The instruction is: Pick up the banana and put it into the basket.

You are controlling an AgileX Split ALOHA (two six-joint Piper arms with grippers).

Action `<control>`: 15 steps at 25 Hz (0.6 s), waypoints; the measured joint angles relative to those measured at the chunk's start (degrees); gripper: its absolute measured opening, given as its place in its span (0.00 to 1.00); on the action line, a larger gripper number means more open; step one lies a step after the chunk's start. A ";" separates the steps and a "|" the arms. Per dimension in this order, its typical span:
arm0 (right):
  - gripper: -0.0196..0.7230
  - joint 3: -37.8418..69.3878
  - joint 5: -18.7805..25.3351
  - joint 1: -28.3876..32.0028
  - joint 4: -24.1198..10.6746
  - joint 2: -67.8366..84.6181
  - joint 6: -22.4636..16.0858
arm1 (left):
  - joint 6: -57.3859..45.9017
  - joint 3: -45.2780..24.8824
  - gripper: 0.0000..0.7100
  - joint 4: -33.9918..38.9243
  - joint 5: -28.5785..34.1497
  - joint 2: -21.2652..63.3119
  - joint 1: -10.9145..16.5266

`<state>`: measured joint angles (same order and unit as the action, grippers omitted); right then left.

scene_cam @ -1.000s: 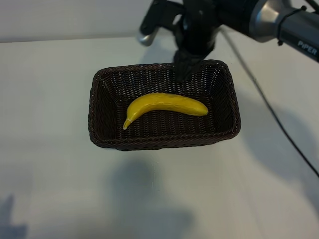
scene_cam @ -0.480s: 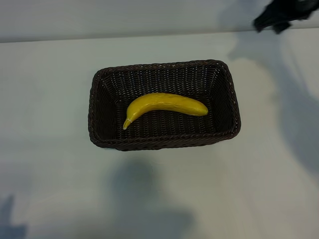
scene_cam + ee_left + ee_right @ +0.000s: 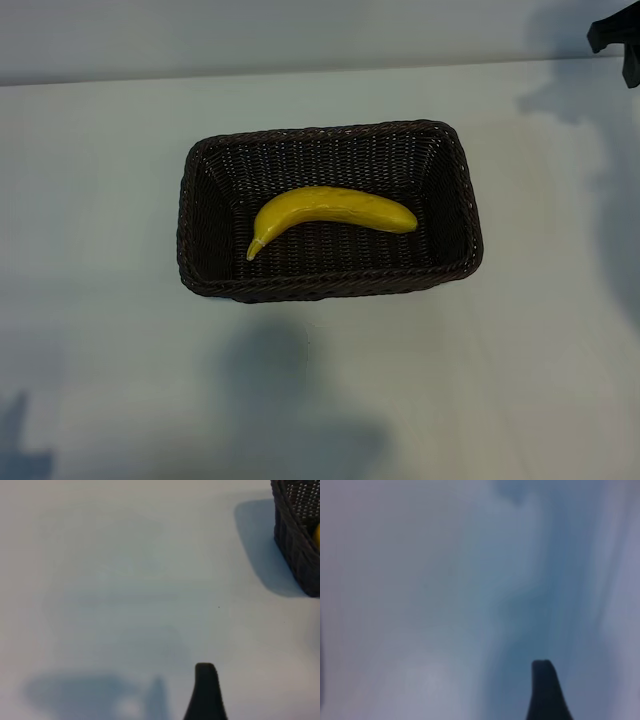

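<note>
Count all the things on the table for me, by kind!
banana: 1
basket: 1
Total: 2

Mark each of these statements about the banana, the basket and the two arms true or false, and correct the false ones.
1. The banana lies inside the basket. True.
2. The right gripper is holding the banana. False: it is at the exterior view's top right edge, well clear of the basket, and holds nothing.
3. The basket is tipped on its side. False: it stands upright on the table, opening upward.
4. The left wrist view shows a corner of the basket. True.
5. A second banana lies on the table beside the basket. False: only one banana is in view.
</note>
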<state>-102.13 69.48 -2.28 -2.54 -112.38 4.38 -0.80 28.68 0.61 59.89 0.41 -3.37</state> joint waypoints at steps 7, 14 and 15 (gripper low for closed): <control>0.63 5.74 -0.05 0.51 2.54 5.07 1.15 | 0.00 0.00 0.81 0.00 0.00 0.00 0.00; 0.63 20.09 0.11 0.55 2.54 19.04 1.22 | 0.00 -0.04 0.81 0.00 0.00 0.00 0.00; 0.63 22.25 0.04 0.55 2.54 21.69 1.18 | 0.00 -0.04 0.81 0.00 0.00 0.00 0.00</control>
<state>-79.88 69.52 -1.73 0.00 -90.69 5.56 -0.80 28.64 0.61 59.89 0.41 -3.37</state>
